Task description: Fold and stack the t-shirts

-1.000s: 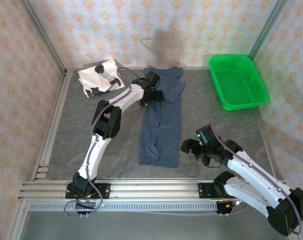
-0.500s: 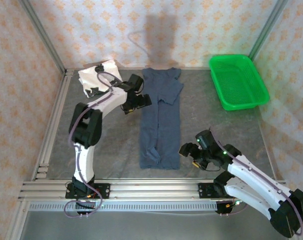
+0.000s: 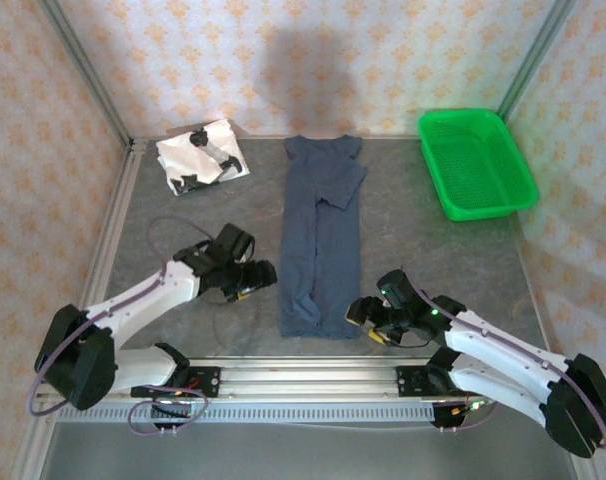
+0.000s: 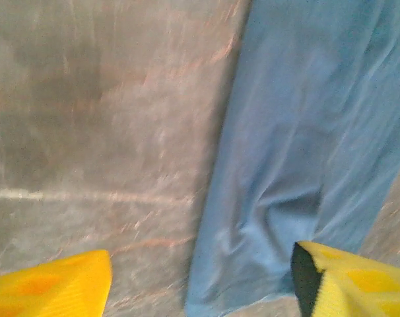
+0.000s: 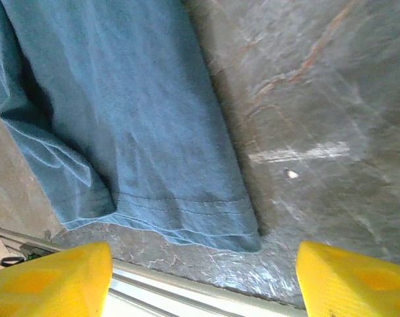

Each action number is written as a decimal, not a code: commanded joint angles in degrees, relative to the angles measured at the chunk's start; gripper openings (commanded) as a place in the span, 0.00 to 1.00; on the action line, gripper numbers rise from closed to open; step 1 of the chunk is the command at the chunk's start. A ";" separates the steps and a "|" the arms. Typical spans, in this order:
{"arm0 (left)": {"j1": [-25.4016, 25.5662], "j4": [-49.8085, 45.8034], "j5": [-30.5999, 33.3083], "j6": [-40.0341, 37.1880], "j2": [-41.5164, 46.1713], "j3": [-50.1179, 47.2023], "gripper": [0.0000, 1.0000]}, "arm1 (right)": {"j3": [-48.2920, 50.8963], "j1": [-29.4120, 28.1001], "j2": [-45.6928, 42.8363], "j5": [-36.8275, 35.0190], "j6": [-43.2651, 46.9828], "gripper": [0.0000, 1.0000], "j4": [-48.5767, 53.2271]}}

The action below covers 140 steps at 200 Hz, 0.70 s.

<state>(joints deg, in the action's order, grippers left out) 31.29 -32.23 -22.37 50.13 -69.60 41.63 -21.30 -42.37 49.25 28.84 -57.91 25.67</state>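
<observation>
The worktop is a grey, mottled, stone-look sheet; the wrist views show pale and reddish veins in it. Three walls close it in: the back wall, the left wall and the right wall, all papered in pinkish cream with a repeating orange floral motif. Metal posts stand at the two far corners. Grooved aluminium rails run along the near edge. A soft grey shadow lies on the back wall. The light is bright and even.

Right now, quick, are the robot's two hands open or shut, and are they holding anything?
Left gripper: open, holding nothing.
Right gripper: open, holding nothing.
</observation>
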 commanded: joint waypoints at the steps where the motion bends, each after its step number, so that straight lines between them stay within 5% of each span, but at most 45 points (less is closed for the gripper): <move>1: 3.66 6.43 -1.75 7.16 3.66 -4.33 0.66 | 1.00 -0.62 1.81 0.41 -0.53 0.71 -4.61; 71: 11.96 16.32 -2.48 13.71 0.24 -10.37 0.56 | 1.32 -0.89 2.89 -0.02 -0.54 0.68 -5.47; 140: 13.83 25.46 -3.76 16.56 -6.93 -13.24 0.49 | 3.06 -1.53 -0.21 -1.40 -2.71 0.65 -4.76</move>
<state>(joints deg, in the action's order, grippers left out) 44.53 -11.27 -25.21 64.95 -75.02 29.45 -19.16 -43.33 50.33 28.97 -59.20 20.95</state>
